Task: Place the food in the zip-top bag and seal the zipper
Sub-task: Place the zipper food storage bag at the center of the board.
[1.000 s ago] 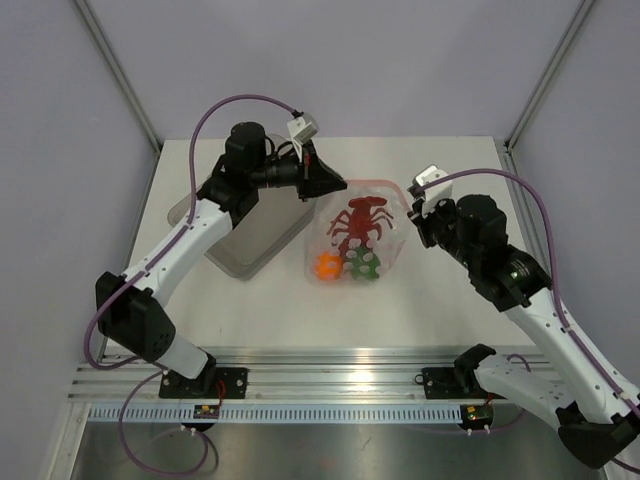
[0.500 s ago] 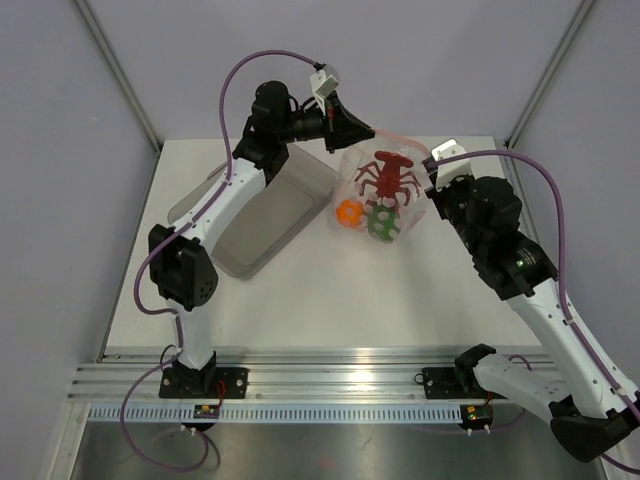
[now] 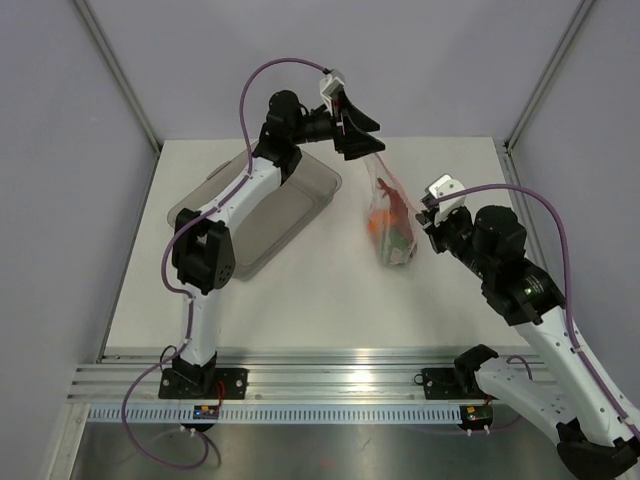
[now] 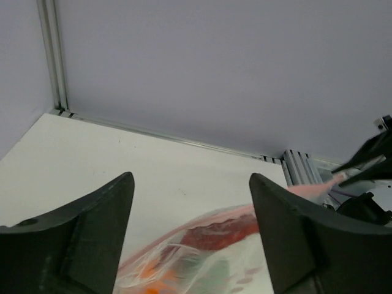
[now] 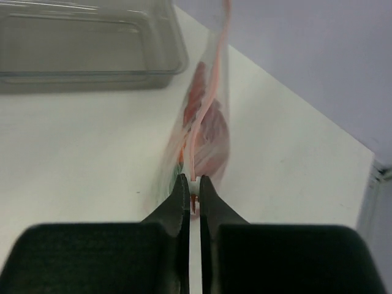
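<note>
The clear zip-top bag [image 3: 392, 238] hangs edge-on over the table, right of centre. Inside it show the red lobster [image 3: 398, 208], the orange fruit [image 3: 376, 226] and a bit of the green pepper [image 3: 396, 246]. My right gripper [image 3: 429, 222] is shut on the pinkish zipper [image 5: 212, 92] at the bag's near end [image 5: 194, 191]. My left gripper [image 3: 372, 138] stands open above the bag's far end, holding nothing. In the left wrist view the bag [image 4: 208, 251] lies below the wide-apart fingers [image 4: 116, 202].
A rigid clear tray [image 3: 290, 215] rests on the table to the left of the bag, under the left arm; it also shows in the right wrist view [image 5: 86, 43]. Metal frame posts stand at the back corners.
My left gripper has opened and let go of the bag's far end. The bag, held spread between both grippers before, now droops edge-on from the right gripper.
</note>
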`<state>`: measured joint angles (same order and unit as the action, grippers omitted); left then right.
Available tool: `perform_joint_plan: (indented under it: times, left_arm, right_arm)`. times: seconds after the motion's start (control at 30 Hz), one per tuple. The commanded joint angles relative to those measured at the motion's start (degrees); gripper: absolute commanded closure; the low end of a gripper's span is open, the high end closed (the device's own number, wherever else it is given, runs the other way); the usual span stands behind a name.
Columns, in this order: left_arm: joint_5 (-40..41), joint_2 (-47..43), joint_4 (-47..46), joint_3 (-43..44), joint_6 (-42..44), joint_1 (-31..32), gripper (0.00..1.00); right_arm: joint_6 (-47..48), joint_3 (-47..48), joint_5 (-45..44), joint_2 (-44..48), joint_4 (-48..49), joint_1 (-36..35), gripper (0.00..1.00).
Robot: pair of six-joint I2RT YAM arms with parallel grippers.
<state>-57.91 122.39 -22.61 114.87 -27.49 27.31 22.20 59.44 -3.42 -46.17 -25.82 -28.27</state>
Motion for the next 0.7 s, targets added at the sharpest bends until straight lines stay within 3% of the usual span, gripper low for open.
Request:
perform_joint_plan:
  times: [0.0, 0.1, 0.3, 0.4, 0.57, 0.63, 0.67]
  left_arm:
    - [-1.6, -6.1, -6.5, -3.5, -1.9, -2.0, 0.15]
    - [0.0, -11.4, -1.3, -6.2, 1.4, -4.7, 0.12]
    - [16.7, -24.5, 17.0, -11.6, 13.2, -7.6, 0.09]
    - [26.6, -29.7, 25.8, -12.1, 15.5, -8.1, 0.09]
    - [36.6, -38.1, 32.6, -17.7, 16.9, -8.3, 0.09]
    - [39.5, -40.9, 34.6, -20.4, 17.3, -8.4, 0.09]
    - [42.4, -43.6, 35.3, -22.8, 17.5, -8.4, 0.09]
  right_arm:
    - [-5.8, -1.0, 18.8, 0.6, 0.2, 0.1, 0.96]
    - [-8.6, -1.6, 21.8, -0.5, 0.1, 0.1, 0.86]
    - [-10.9, -2.2, 24.9, 0.7, 0.5, 0.1, 0.27]
    - [-11.8, -0.6, 27.9, 0.3, -0.7, 0.2, 0.17]
    - [-13.2, 3.0, 28.0, 0.6, -2.7, 0.1, 0.15]
    - [-15.9, 2.3, 20.9, 2.1, -1.4, 0.2, 0.13]
    - [-17.4, 1.8, 12.7, 2.7, -0.1, 0.1, 0.08]
